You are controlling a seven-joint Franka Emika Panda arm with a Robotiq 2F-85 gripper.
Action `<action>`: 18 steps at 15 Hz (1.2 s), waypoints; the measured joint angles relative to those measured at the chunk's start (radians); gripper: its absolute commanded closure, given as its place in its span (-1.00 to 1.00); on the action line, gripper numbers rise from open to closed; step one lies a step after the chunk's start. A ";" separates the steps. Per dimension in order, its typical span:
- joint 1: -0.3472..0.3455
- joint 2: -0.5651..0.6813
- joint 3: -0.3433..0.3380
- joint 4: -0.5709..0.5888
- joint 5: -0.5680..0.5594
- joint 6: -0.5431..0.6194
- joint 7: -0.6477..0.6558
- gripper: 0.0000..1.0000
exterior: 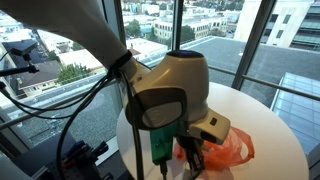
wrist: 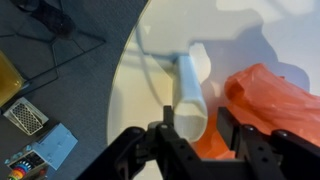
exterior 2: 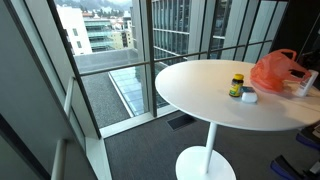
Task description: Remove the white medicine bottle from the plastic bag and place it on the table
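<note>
In the wrist view a white medicine bottle (wrist: 190, 90) stands on the white round table (wrist: 250, 30), just left of the orange plastic bag (wrist: 275, 100). My gripper (wrist: 192, 128) is over the bottle's top, with a finger on each side. The bottle sits close to the left finger, and a strip of orange shows between it and the right finger. The jaws look open. In an exterior view my gripper (exterior: 190, 158) hangs low at the left end of the bag (exterior: 228, 150). The bag also shows in an exterior view (exterior 2: 278, 70). I can make out the bottle in only one exterior view.
A small dark bottle with a yellow cap (exterior 2: 236, 85) and a small white object (exterior 2: 248, 97) stand on the table (exterior 2: 200, 100) beside the bag. The table edge (wrist: 118, 90) curves close on the left. Glass walls surround the table.
</note>
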 measured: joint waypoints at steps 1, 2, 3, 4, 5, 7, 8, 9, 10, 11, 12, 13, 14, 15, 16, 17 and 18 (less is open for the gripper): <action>0.000 0.000 -0.001 0.000 0.000 0.000 0.000 -0.80; 0.000 0.000 -0.001 0.001 0.001 0.000 -0.001 -0.96; 0.000 0.000 -0.001 0.002 0.002 0.000 -0.001 -1.00; 0.000 0.000 -0.002 0.004 0.002 0.000 -0.002 -1.00; 0.000 -0.002 -0.002 0.006 0.002 0.000 -0.002 -1.00; 0.000 -0.008 -0.006 0.011 0.001 -0.004 -0.002 -1.00; 0.000 -0.015 -0.009 0.014 0.000 -0.014 -0.002 -1.00; 0.000 -0.025 -0.012 0.018 -0.007 -0.026 -0.001 -1.00; 0.000 -0.036 -0.015 0.024 -0.014 -0.040 -0.001 -1.00; 0.000 -0.050 -0.017 0.032 -0.020 -0.057 0.000 -1.00; 0.000 -0.064 -0.017 0.040 -0.024 -0.076 0.000 -1.00; 0.000 -0.080 -0.016 0.048 -0.026 -0.097 0.000 -1.00; 0.000 -0.096 -0.013 0.057 -0.026 -0.126 0.000 -1.00; 0.000 -0.113 -0.008 0.066 -0.026 -0.161 -0.001 -1.00; 0.000 -0.130 -0.001 0.074 -0.026 -0.199 -0.005 -1.00; 0.001 -0.148 0.008 0.083 -0.025 -0.241 -0.013 -1.00; 0.001 -0.164 0.019 0.094 -0.023 -0.287 -0.022 -1.00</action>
